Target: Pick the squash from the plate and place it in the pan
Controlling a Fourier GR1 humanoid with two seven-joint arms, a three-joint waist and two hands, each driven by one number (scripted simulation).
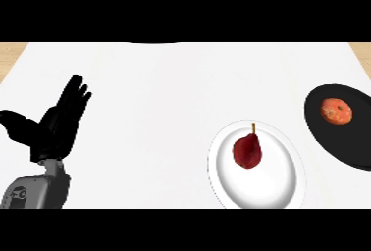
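Observation:
A white plate (279, 186) lies at the lower right of the counter. On it rests a dark red, pear-shaped squash (248, 150) with a thin stem pointing up. A black pan (340, 142) sits at the right edge, partly cut off by the view, and holds an orange round fruit (337, 111). My left hand (54, 127) stands at the far left, fingers straight and up, thumb spread, holding nothing and far from the plate. My right hand does not show.
The white counter (159, 98) stretches wide between my left hand and the plate. Wooden strips show at the top left corner (11, 54) and top right corner.

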